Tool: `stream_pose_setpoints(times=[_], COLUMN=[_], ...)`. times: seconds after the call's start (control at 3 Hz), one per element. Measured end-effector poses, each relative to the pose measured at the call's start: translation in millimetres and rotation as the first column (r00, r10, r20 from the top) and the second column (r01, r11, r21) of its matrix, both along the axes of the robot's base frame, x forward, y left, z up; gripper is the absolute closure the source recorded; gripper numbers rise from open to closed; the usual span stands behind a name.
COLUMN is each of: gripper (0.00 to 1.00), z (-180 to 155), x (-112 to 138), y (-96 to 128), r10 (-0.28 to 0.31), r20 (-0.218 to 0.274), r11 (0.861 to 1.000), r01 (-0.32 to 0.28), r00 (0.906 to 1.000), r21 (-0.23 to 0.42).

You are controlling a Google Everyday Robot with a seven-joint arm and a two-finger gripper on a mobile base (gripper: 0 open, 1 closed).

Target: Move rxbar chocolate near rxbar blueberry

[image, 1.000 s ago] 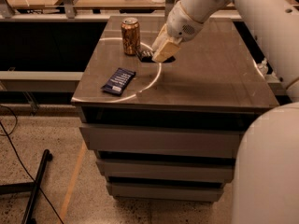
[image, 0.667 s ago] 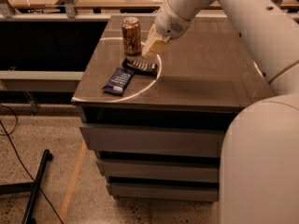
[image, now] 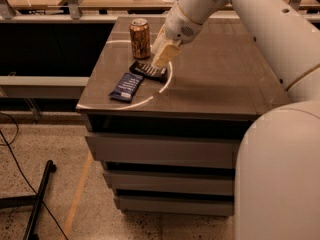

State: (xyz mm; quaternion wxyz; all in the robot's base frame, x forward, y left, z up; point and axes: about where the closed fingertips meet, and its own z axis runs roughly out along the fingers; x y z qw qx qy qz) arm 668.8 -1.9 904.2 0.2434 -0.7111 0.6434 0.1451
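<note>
The rxbar chocolate [image: 147, 70] lies flat on the left half of the tabletop [image: 225, 79], partway between the back and front edges; its long axis runs roughly parallel to the front edge, the right end a little nearer to it. The gripper [image: 161, 60] comes down from the back-right over the bar's right end; we cannot tell whether it is pinching the bar or has let go. The rxbar blueberry [image: 126, 86] sits just beside the chocolate bar's left end, toward the front-left corner, its long axis slanting from that corner up to the back-right; whether the two wrappers touch we cannot tell. We judge that any withdrawal should go up and back-right, away from both bars. A soda can [image: 140, 38] stands upright behind the chocolate bar, nearer the back-left corner. Compared with a second ago, the chocolate bar has travelled from beside the can toward the front-left; blueberry bar and can have kept their places.
</note>
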Motion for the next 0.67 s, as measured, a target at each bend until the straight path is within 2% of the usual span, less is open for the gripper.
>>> stream_pose_setpoints(times=[0.33, 0.67], gripper=[0.0, 0.0], z=[-3.1, -3.2], x=[1.8, 1.9], y=[3.4, 3.5], r10=[0.002, 0.002], r20=[-0.001, -0.001], r11=[1.0, 1.0], r01=[-0.002, -0.002], r00=[1.0, 1.0], r21=[0.002, 0.002])
